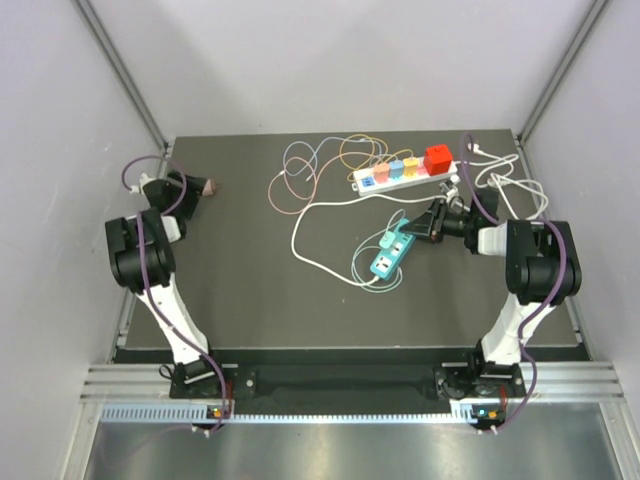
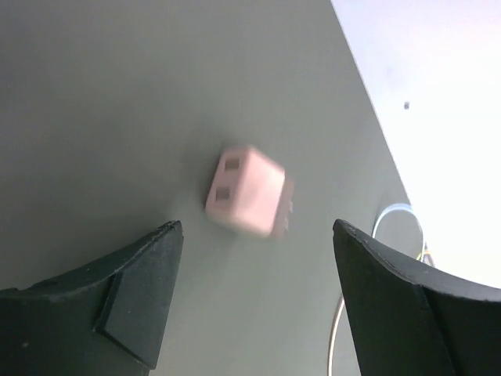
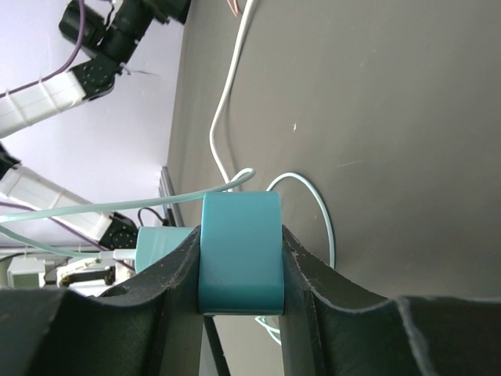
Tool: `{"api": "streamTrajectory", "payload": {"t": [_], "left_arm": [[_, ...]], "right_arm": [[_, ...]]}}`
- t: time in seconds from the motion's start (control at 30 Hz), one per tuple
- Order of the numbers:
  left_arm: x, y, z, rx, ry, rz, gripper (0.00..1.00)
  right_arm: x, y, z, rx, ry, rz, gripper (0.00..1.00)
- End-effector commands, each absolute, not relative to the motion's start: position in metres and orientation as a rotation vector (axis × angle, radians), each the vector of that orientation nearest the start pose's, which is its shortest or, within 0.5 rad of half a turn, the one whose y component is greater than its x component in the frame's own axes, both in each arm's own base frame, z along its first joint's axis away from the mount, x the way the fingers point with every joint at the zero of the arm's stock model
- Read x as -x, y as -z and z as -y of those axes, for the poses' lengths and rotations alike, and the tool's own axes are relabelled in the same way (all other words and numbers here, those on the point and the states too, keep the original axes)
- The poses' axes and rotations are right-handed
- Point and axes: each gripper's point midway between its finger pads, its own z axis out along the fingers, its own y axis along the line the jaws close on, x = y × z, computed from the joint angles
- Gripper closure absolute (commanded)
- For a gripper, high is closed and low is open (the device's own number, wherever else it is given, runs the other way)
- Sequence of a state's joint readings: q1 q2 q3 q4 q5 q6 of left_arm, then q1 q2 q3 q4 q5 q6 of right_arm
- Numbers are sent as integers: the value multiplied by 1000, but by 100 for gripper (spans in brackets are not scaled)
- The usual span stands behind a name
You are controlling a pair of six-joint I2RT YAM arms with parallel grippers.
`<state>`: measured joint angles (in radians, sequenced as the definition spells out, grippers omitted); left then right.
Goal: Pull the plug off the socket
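The left gripper (image 1: 189, 186) stands near the far left side of the worktop (image 1: 250, 310) with its jaws released and wide apart. The pink plug (image 2: 249, 200) is free just ahead of them, touching neither jaw; it looks blurred, so I cannot tell if it rests flat. Well apart, on the right side, the right gripper (image 1: 432, 222) has its jaws clenched on one end of the teal socket strip (image 3: 239, 251), and a thin teal cable (image 3: 317, 205) curls on the worktop.
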<state>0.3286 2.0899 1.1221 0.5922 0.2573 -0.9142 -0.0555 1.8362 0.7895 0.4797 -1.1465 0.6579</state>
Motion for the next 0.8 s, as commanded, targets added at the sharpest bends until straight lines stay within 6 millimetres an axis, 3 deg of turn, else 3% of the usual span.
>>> {"api": "streamTrajectory", "payload": {"t": [0.0, 0.07, 0.1, 0.13, 0.17, 0.2, 0.23, 0.3, 0.43, 0.47, 0.53, 0.57, 0.63, 0.67, 0.73, 0.77], "left_arm": [[-523, -105, -95, 893, 619, -1704, 18], [-513, -121, -86, 861, 622, -1692, 16], [-501, -113, -79, 868, 618, -1716, 16], [-495, -129, -75, 827, 599, -1698, 16], [-491, -133, -65, 803, 591, -1704, 16], [-480, -125, -59, 778, 558, -1741, 16], [-475, -143, -52, 735, 547, -1725, 15], [-467, -145, -45, 711, 505, -1743, 15], [-444, -173, -26, 595, 509, -1754, 15], [-435, -170, -4, 535, 549, -1782, 15], [-422, -182, 29, 391, 597, -1787, 14], [-414, -183, 64, 290, 667, -1806, 14], [-390, -178, 111, 108, 782, -1833, 14], [-376, -185, 150, -23, 859, -1801, 14], [-348, -175, 186, -178, 934, -1782, 14], [-329, -175, 217, -280, 986, -1757, 14]], "right_arm": [[-369, -114, -147, 78, -1550, -2064, 99], [-369, -114, -146, 84, -1545, -2063, 99], [-369, -115, -146, 85, -1544, -2064, 99], [-369, -115, -146, 87, -1543, -2065, 99], [-369, -114, -145, 84, -1537, -2065, 99], [-369, -115, -144, 85, -1536, -2064, 99], [-369, -115, -143, 84, -1535, -2064, 99], [-370, -117, -141, 81, -1530, -2059, 99], [-370, -119, -140, 82, -1530, -2055, 99], [-370, -118, -141, 83, -1533, -2056, 99], [-370, -117, -141, 80, -1538, -2057, 99], [-370, -118, -141, 84, -1539, -2054, 99], [-369, -118, -141, 85, -1546, -2055, 99], [-368, -118, -141, 85, -1546, -2055, 99], [-368, -119, -141, 89, -1546, -2053, 100], [-368, -120, -141, 88, -1544, -2051, 100]]}}
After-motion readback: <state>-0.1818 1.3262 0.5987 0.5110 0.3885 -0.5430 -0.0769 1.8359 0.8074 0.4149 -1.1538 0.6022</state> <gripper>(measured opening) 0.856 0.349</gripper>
